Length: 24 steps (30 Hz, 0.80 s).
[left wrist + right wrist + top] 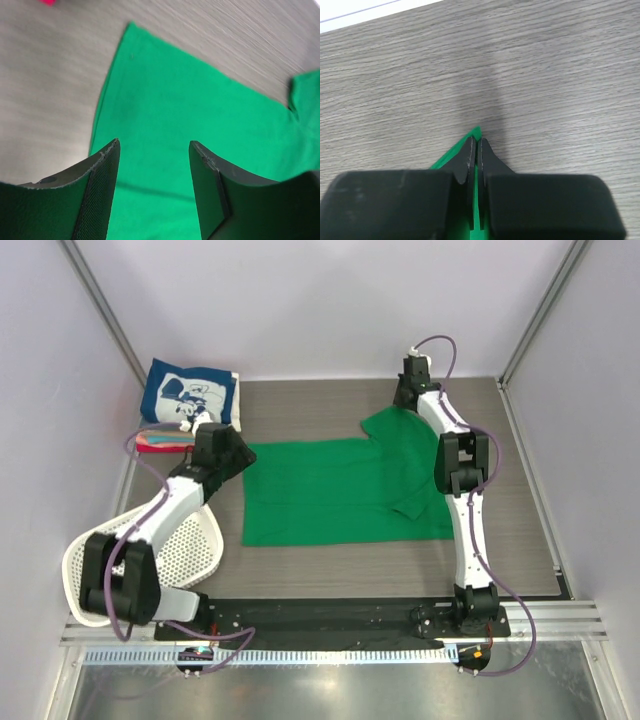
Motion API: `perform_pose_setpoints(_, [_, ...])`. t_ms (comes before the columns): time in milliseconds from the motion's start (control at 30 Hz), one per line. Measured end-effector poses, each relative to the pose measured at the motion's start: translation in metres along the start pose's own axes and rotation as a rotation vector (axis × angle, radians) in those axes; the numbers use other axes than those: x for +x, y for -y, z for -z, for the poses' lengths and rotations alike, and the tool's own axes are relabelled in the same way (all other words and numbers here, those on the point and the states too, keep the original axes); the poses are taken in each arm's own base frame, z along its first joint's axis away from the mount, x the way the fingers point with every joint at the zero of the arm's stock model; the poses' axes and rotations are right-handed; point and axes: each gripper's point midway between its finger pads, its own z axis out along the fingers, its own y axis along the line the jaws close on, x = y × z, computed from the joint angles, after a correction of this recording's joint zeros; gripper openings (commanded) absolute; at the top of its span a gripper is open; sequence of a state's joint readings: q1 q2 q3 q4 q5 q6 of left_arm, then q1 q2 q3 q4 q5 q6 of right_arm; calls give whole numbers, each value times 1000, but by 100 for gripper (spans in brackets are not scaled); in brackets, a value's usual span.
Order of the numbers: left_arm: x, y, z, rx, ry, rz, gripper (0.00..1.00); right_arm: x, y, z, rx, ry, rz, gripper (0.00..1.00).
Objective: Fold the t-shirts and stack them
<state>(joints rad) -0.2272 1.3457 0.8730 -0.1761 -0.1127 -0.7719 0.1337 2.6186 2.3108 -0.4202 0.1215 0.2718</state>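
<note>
On the grey wood-grain table [320, 565], our right gripper [475, 144] nips the plain green cloth t-shirt [330, 495] by its tip. Our left gripper [154, 144] gapes above it. So slight a nip may slip.

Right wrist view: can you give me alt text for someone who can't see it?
The right gripper is pinched shut on a pointed corner of the green t-shirt, seen from just behind its dark jaws. Beyond lies grey wood-grain table.
</note>
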Motion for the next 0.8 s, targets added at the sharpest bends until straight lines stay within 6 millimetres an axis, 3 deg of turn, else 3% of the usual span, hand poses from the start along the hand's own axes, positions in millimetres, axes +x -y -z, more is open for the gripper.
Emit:
perform_pose_setpoints(200, [-12, 4, -68, -95, -35, -53, 54, 5, 2, 6, -10, 31, -22, 1])
perform_pose_setpoints(400, [-6, -8, -128, -175, -83, -128, 54, 12, 3, 12, -18, 41, -32, 1])
perform_pose_setpoints(567, [-5, -22, -150, -234, -101, -176, 54, 12, 2, 12, -26, 43, -32, 1])
perform_pose_setpoints(800, [-12, -25, -170, -260, -97, -206, 53, 11, 1, 12, -34, 43, -33, 1])
